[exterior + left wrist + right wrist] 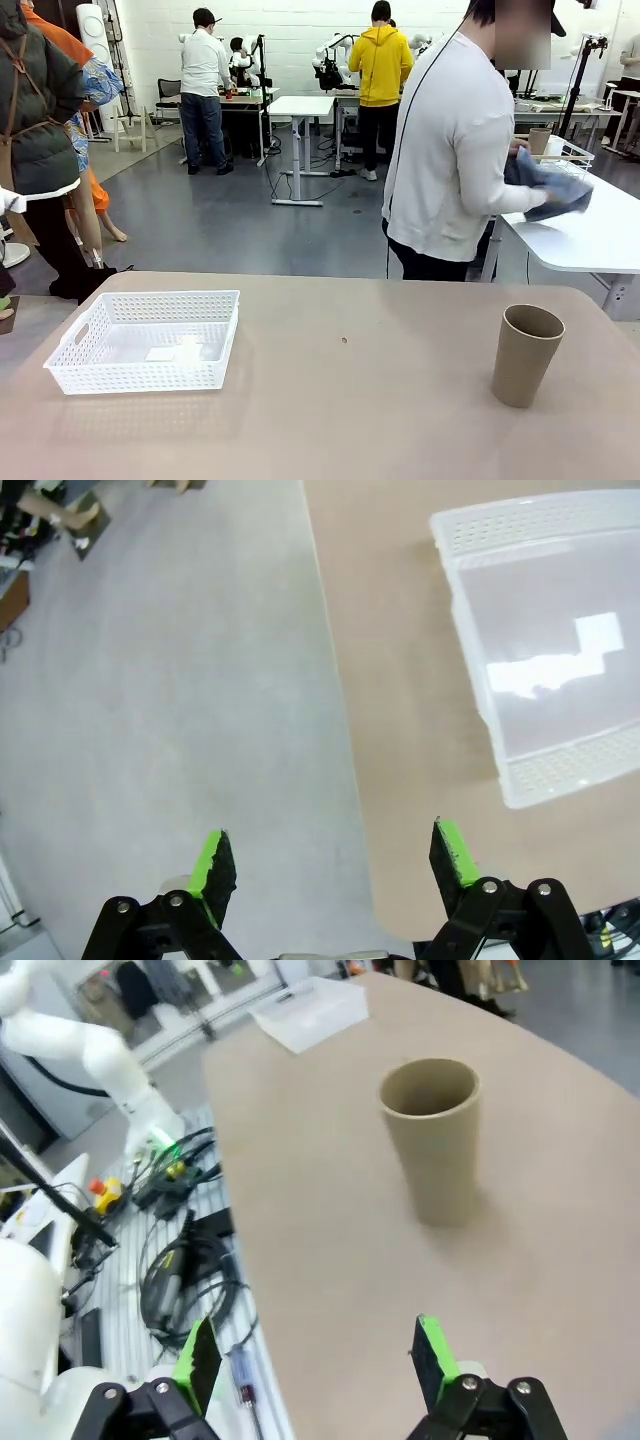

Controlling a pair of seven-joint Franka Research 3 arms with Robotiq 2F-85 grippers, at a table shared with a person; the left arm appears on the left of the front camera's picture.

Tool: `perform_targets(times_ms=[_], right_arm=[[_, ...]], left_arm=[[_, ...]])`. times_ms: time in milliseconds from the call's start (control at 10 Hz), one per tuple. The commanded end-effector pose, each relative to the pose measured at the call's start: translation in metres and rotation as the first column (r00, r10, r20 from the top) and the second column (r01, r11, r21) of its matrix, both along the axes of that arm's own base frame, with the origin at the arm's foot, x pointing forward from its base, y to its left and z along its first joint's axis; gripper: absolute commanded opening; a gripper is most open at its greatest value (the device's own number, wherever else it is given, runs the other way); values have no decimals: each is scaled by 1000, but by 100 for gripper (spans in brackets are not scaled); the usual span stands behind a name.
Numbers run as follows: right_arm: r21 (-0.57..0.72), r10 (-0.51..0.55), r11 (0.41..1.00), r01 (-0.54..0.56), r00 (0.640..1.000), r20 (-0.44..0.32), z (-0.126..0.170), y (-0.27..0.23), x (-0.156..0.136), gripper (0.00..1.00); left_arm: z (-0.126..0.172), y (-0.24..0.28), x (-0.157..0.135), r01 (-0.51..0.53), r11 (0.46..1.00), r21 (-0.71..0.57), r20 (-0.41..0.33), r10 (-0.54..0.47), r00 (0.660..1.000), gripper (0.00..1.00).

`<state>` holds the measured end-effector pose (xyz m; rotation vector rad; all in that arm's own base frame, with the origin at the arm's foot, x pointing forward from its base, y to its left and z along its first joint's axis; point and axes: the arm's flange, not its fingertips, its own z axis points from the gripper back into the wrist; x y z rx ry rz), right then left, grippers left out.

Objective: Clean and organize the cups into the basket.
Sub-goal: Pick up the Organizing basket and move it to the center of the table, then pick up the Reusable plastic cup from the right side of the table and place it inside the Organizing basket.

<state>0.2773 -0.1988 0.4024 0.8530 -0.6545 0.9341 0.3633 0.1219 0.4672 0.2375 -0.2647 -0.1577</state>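
Table: the wide beige tabletop (360, 420) carries just two task items, well apart, one towards each side.
Person: across the table, someone in a white sweatshirt (450, 150) is turned to a separate white table and works a blue-grey cloth (562, 195) in both hands; what it wraps cannot be made out.
Basket: the shallow white perforated plastic basket (140, 375) sits on the robot's left, open side up, no cup in it yet.
Cup: one tall kraft-brown tapered cup (525, 355) stands upright on the robot's right, mouth up, near the table's right edge.
Right gripper: the right gripper (315, 1340) hangs short of the cup, green fingers spread wide, nothing between them.
Left gripper: the left gripper (332, 842) hovers over the table's edge beside the basket, fingers likewise apart and empty.
Step in hand: most likely the right arm's pick.
How to do it well: square the fingers to the cup's body, clamp mid-height so the taper can't slip, lift straight up before crossing to the basket.
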Motion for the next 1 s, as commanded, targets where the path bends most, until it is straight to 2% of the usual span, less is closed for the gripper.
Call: perform_targets(times_ms=[0, 100, 200, 300, 700, 800, 900], right_arm=[[52, -70, 996, 69, 997, 18, -17, 8, -2, 100], [97, -117, 988, 119, 993, -32, -21, 3, -4, 100], [13, -40, 999, 40, 999, 9, -8, 1, 1, 100], [13, -40, 999, 40, 999, 9, -8, 1, 1, 100], [25, -58, 998, 58, 998, 9, -8, 1, 2, 100], [46, -19, 999, 15, 996, 83, -11, 12, 10, 100], [52, -20, 999, 15, 996, 93, -18, 21, 17, 100]], left_arm=[[-17, -9, 7, -46, 997, 65, -24, 48, 999, 100], [-18, -14, 8, -44, 998, 54, -3, 45, 999, 100], [-9, -13, 4, -32, 999, 0, 66, 32, 997, 100], [-14, -7, 9, -25, 999, 39, -25, 26, 999, 100], [-12, -9, 10, -29, 999, 30, -12, 30, 999, 100], [-17, -13, 16, -49, 999, 7, -64, 49, 997, 100], [-25, -22, 24, -66, 997, 34, -86, 69, 994, 100]])
